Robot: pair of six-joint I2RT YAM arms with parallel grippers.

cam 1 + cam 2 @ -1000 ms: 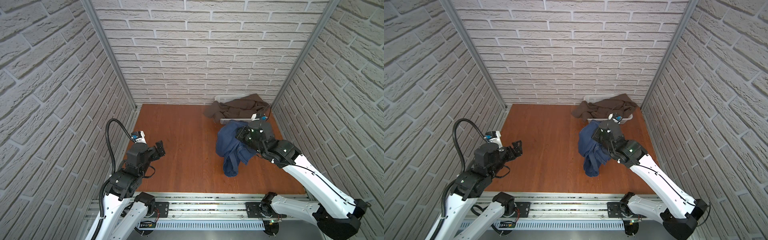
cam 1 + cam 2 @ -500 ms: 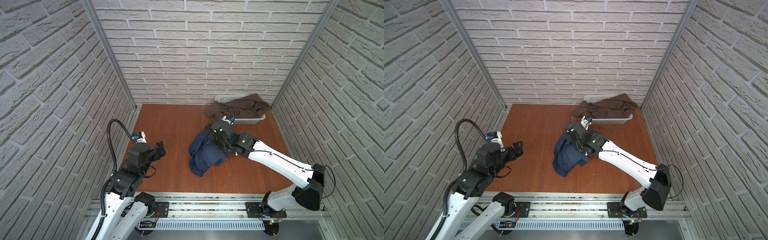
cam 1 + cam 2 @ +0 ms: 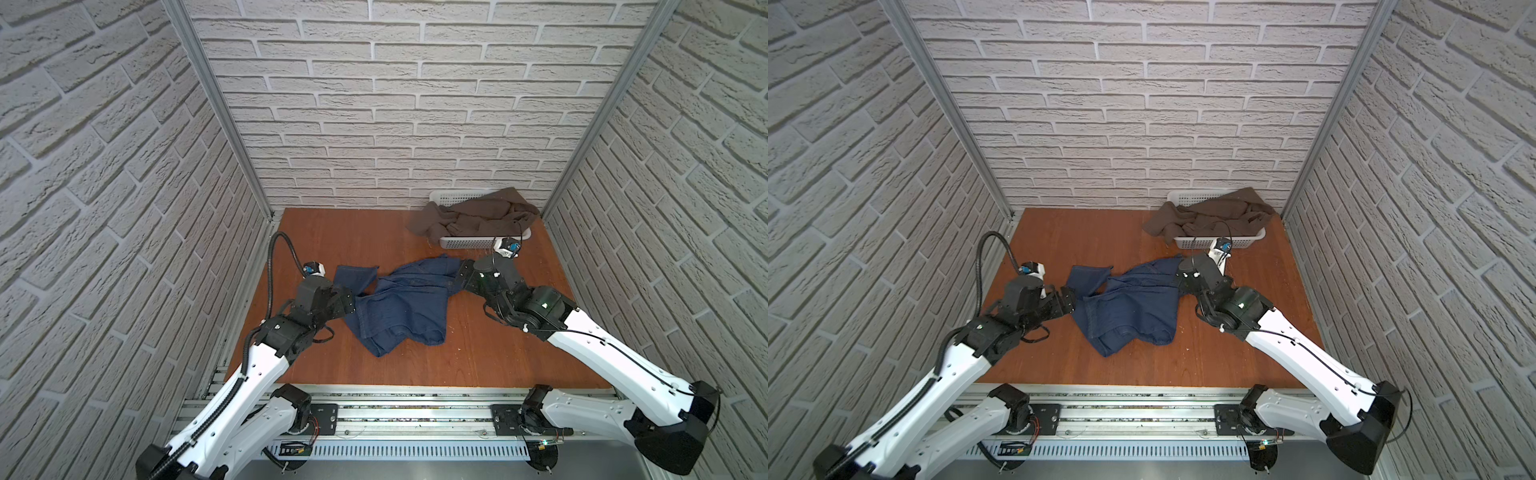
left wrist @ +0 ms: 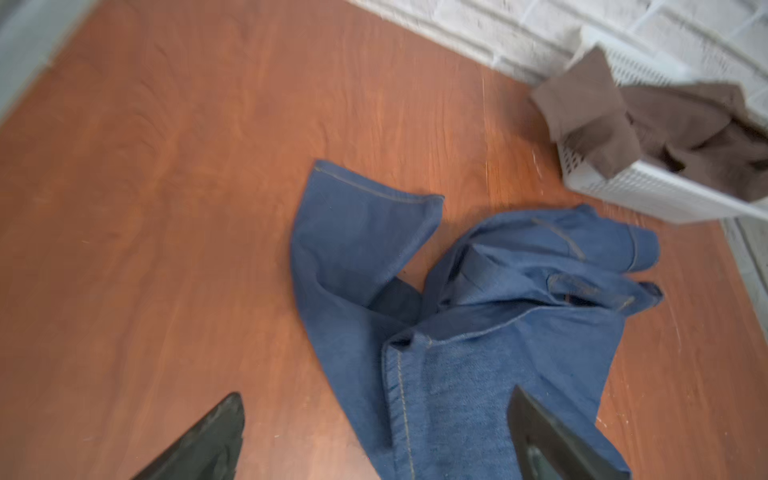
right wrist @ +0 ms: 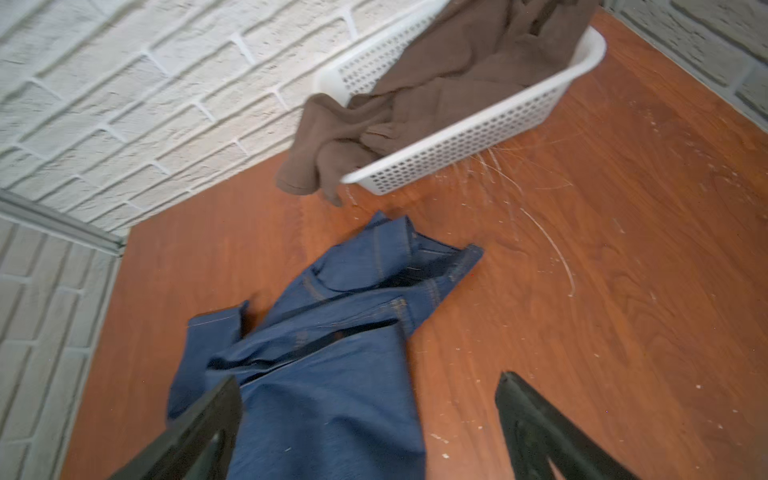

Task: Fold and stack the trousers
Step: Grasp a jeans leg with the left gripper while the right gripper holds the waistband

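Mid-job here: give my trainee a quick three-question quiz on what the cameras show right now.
1. True or false: the jeans lie neatly folded on the wooden table.
2. What hangs over the rim of the white basket? A) brown garment B) blue towel C) nothing
3. Fill in: the left gripper and right gripper both stand ____.
Key: 1 false, they lie crumpled; 2 A; 3 open.

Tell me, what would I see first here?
The crumpled blue jeans lie in the middle of the wooden table, between the open left gripper and open right gripper. Behind them, a brown garment spills over a white basket by the back wall.
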